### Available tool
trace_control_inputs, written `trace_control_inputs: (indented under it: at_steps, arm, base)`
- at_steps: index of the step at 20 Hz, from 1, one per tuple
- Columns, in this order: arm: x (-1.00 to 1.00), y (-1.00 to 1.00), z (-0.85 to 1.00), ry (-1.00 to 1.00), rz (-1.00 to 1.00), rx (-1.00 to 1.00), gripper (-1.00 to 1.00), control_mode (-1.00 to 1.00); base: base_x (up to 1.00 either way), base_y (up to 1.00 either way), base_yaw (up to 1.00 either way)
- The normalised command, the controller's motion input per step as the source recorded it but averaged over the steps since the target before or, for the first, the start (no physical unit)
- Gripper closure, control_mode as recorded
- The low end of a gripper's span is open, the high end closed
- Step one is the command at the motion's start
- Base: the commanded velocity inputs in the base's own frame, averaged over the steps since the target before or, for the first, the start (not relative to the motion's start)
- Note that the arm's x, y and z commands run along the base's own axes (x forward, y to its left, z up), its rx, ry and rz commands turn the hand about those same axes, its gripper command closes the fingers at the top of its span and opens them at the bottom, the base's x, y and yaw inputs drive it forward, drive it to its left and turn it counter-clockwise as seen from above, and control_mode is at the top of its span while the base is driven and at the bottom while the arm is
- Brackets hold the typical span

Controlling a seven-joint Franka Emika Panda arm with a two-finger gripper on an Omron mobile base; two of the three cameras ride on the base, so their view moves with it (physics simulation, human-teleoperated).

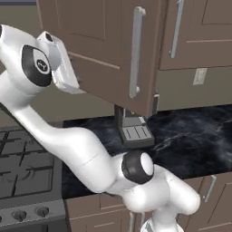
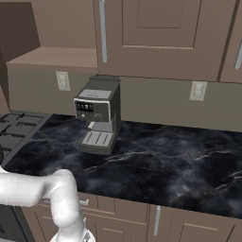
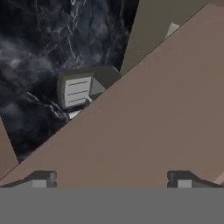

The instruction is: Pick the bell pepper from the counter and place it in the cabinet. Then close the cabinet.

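The gripper [image 3: 111,179] stands wide open and holds nothing, raised beside the cabinet [image 1: 104,45] above the coffee machine [image 2: 98,120] on the counter [image 2: 170,160]; I cannot tell where the bell pepper lies.

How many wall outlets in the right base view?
2: left outlet on the backsplash left of the coffee machine, right outlet further right. Others may sit outside the frame.

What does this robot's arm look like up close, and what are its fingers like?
The arm is glossy white and made of thick rounded tubes, with dark, nearly black round caps at its joints. One cap bears a small pale mark. The hand is a blocky white piece. The gripper ends in two small dark grey, squarish fingertips. No cables show.
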Motion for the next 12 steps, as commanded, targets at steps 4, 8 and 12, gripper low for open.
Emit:
trace_control_inputs:
  at_steps: [4,8,12]
  arm:
    - [0.65,-1.00,-0.63,-0.47,0.06,0.09,-1.00,-1.00]
    - [1.00,-1.00,-0.83,-0.48,0.09,0.00,-1.00,-1.00]
    - [1.00,-1.00,-0.61,-0.31,0.06,0.05,-1.00,-1.00]
  base:
    - [0.00,0.00,0.00]
    - [0.00,0.00,0.00]
    - [0.00,0.00,0.00]
